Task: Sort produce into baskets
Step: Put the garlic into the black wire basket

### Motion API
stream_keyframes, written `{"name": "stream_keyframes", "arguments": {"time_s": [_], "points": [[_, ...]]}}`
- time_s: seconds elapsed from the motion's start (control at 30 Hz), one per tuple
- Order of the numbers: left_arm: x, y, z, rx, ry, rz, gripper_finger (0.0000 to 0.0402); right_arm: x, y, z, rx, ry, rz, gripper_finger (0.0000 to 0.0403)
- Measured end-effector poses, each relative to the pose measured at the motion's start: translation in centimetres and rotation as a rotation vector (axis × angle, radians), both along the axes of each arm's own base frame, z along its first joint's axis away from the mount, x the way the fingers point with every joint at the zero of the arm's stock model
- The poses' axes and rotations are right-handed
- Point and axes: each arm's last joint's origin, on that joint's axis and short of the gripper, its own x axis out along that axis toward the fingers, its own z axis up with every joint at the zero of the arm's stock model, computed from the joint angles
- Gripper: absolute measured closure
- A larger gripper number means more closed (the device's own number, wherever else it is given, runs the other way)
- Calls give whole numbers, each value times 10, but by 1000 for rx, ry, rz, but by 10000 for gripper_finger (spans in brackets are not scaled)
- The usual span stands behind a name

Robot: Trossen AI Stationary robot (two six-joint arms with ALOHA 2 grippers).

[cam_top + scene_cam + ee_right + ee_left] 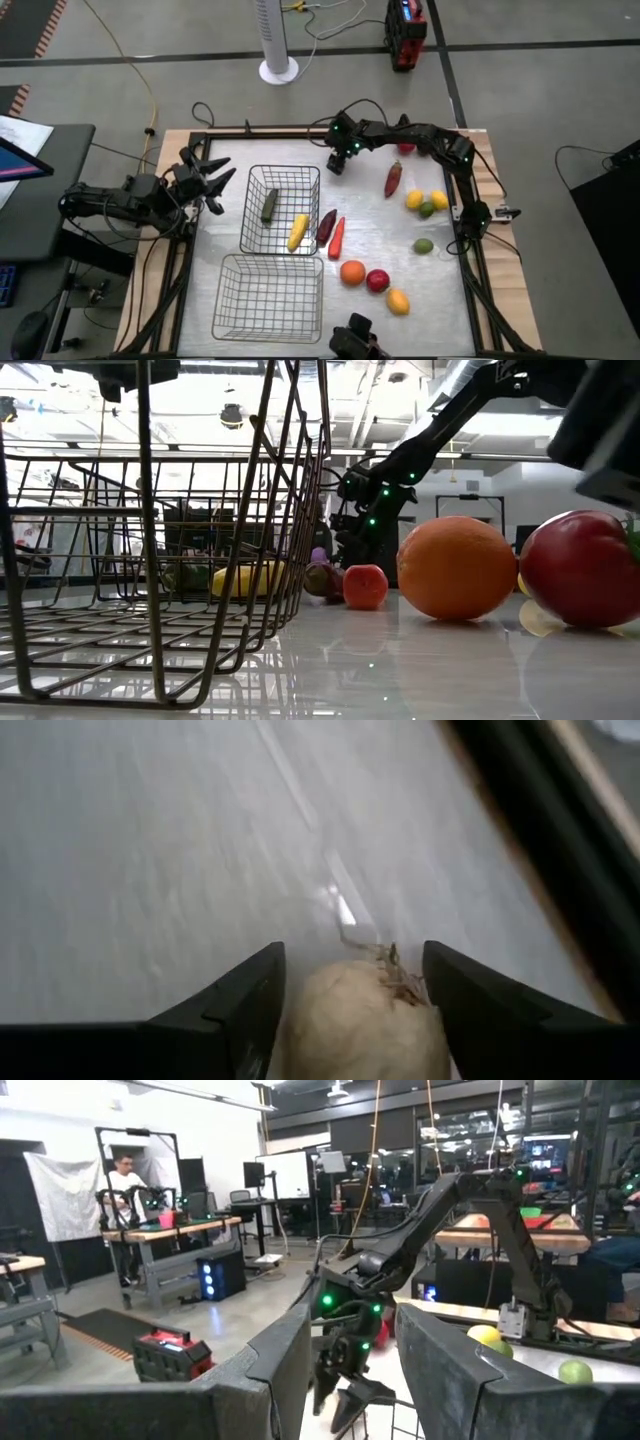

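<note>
While the left pincer [215, 185] waits with its fingers partly open at the surface's [380, 225] left edge, just beside the far basket [281, 209], the right pincer [336, 163] hangs at the far side of the surface, a little beyond that basket's far right corner. Its fingers stand apart around a pale garlic [358, 1025], one dark finger on each side of the bulb; whether they actually press it I cannot tell, though the wrist view shows the garlic sitting snugly between them with dry roots pointing forward. Nearest the right pincer among the loose pieces is a dark red chili [393, 179], lying off toward its arm's side. Farther on that side sit two yellow fruits [415, 199] with a lime [426, 209] touching them, and a second lime [423, 246] lies alone nearer the front. Inside the far basket, near the left pincer, lie a green cucumber [269, 205] and a yellow banana [297, 232]. Just outside that basket's right wall an eggplant [326, 226] and a red pepper [337, 237] lie side by side. Well away from both pincers, toward the front, an orange [352, 272], an apple [377, 281] and a lemon [398, 301] form a loose row beside the near basket [268, 298].
</note>
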Motion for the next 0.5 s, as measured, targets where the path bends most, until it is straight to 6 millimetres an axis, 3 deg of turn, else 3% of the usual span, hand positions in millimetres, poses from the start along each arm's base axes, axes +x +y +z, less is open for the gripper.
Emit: {"name": "stream_keyframes", "arguments": {"time_s": [0.2,0.37,0.5], "points": [[0,0,-1,-4,6,-1,264,-2,5,1,21,37,13,236],[0,0,-2,-5,13,-1,264,-5,17,18,51,47,43,239],[0,0,-2,-4,13,-1,264,-11,34,56,52,18,40,216]]}}
